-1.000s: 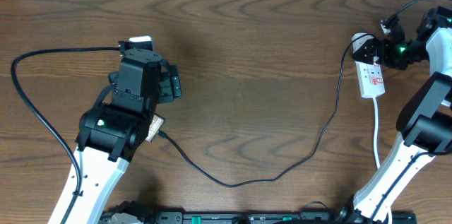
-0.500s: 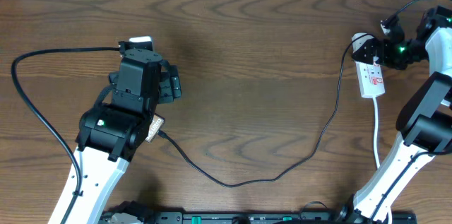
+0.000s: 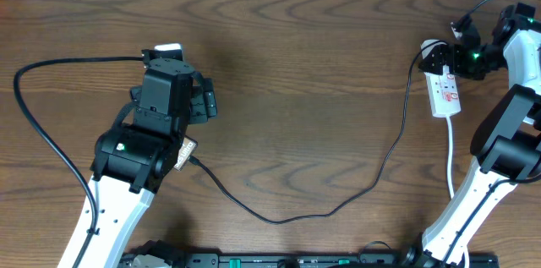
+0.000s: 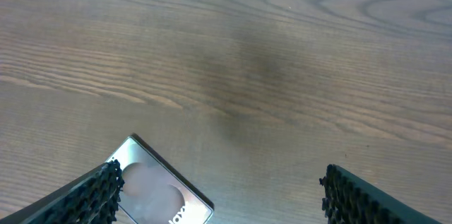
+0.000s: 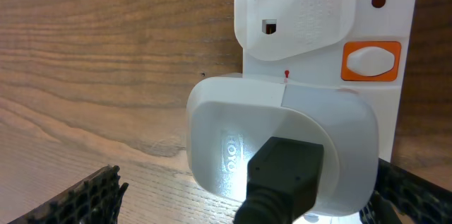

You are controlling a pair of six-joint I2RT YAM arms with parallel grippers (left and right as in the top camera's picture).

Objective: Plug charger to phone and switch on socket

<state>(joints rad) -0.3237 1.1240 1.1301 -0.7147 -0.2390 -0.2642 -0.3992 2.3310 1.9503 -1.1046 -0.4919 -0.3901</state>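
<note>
Left hand (image 4: 222, 184) is noted released, the phone (image 4: 161, 197) lying on the bench (image 4: 282, 54) partly beneath it. Right hand (image 5: 251, 192) is noted released, straddling the white plug (image 5: 233, 132) seated in the socket (image 5: 381, 19).

The socket (image 5: 311, 33) is white with an orange-framed switch (image 5: 371, 61); the charger (image 5: 286, 164) is white; the table (image 3: 321, 65) shows dark brown wood grain.

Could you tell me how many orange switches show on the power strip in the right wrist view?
1: the orange switch sits on the socket beside its empty outlet, next to the white plug; more may be hidden.
</note>
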